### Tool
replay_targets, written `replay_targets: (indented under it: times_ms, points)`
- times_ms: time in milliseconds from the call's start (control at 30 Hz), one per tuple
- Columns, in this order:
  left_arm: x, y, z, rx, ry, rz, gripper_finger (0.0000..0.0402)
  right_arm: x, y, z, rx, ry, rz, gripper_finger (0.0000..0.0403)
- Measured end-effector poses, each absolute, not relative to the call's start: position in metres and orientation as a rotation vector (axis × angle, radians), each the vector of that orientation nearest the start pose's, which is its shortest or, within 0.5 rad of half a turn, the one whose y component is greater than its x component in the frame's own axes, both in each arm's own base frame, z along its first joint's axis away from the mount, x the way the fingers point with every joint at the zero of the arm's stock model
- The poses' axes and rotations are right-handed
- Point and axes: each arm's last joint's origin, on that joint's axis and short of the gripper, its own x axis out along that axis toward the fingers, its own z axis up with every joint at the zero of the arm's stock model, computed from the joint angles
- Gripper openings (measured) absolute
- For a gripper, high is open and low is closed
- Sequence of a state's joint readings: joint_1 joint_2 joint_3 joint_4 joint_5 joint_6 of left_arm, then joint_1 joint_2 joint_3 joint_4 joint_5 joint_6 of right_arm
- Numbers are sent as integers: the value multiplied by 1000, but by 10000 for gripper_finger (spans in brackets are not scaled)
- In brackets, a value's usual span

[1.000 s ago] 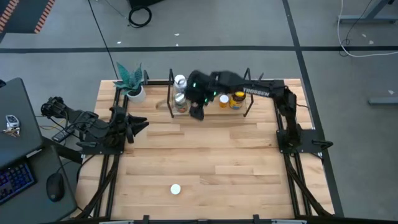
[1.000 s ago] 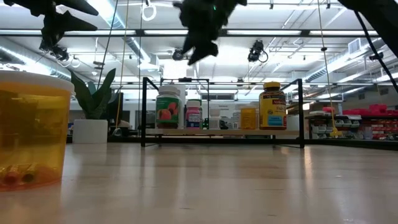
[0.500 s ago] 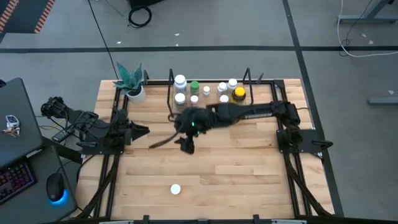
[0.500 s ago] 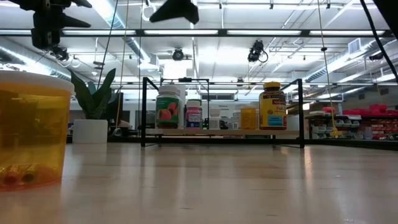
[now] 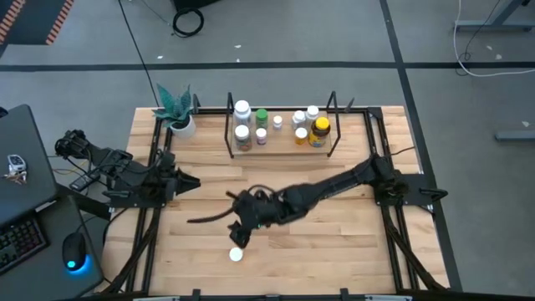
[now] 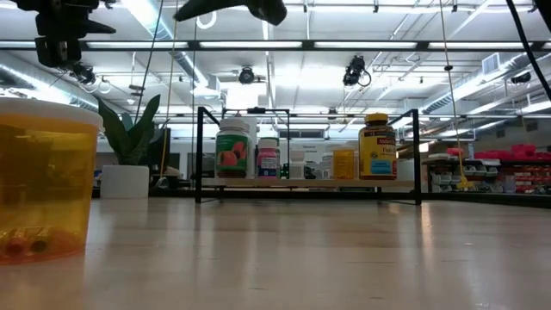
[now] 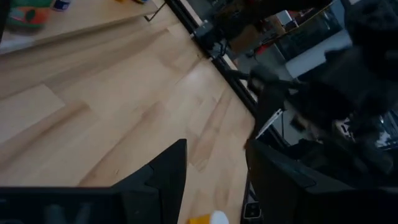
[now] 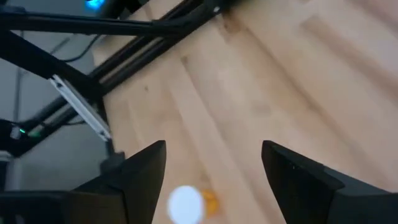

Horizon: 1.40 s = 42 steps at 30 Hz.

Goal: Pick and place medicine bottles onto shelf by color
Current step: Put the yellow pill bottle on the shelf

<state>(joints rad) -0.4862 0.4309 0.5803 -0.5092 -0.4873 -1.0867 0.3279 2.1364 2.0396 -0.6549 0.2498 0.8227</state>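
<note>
With the right pincer (image 8: 212,149) spread wide and holding nothing, time to think about the grasp. Hangs over the front part of the desk (image 5: 334,226), well above and just beside the last loose bottle (image 5: 236,254), reached by the long stretched right arm.

About this bottle: stands upright and alone near the front edge, well apart from everything else. Shows a white cap from above, and a clear amber body in the low view (some small things seem to lie at its bottom, too unclear to name). Seen by the right wrist camera as between the two fingers, but nearer to the left one.

To do the step well:
- Bring first the open pincer directly over the cap, so that the bottle is centred between the fingers.
- Go down straight, keeping the fingers clear of the cap, and close on the body under the cap.
- Close gently; probably a light plastic bottle, easy to tip or to push away.

Farther back, the shelf (image 5: 229,134) along the back edge, already carrying the other bottles (image 5: 242,109) in a row, with the yellow-capped one (image 5: 320,127) at its right end. By colour, best place probably near that amber one. Beside the shelf, a potted plant (image 5: 175,109).

At the left side of the desk, the left pincer (image 5: 188,182) waiting, fingers parted, nothing held.
</note>
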Motion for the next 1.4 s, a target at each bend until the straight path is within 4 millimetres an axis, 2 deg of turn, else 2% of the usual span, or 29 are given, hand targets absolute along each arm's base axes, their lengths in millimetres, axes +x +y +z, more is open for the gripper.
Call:
replay_targets:
  times_ms: [233, 400, 500, 600, 700, 833, 1067, 1400]
  points:
    - [95, -37, 276, -858, 325, 116, 172, 460, 181, 277, 673, 673, -251, 252]
    - [95, -37, 276, -852, 329, 112, 172, 466, 198, 279, 703, 594, -165, 235]
    - [95, -37, 275, -852, 339, 103, 172, 462, 205, 279, 671, 592, -149, 227]
    - [95, -38, 275, -856, 368, 69, 172, 460, 209, 279, 554, 586, -142, 221]
    - [96, -39, 272, -837, 395, 74, 172, 461, 210, 279, 415, 570, -90, 219]
    - [99, -41, 270, -835, 413, 87, 172, 459, 211, 264, 272, 612, -58, 221]
    - [105, -44, 267, -840, 444, 111, 172, 462, 203, 241, 204, 650, 26, 249]
    - [110, -46, 263, -844, 470, 132, 172, 465, 183, 197, 171, 639, 167, 324]
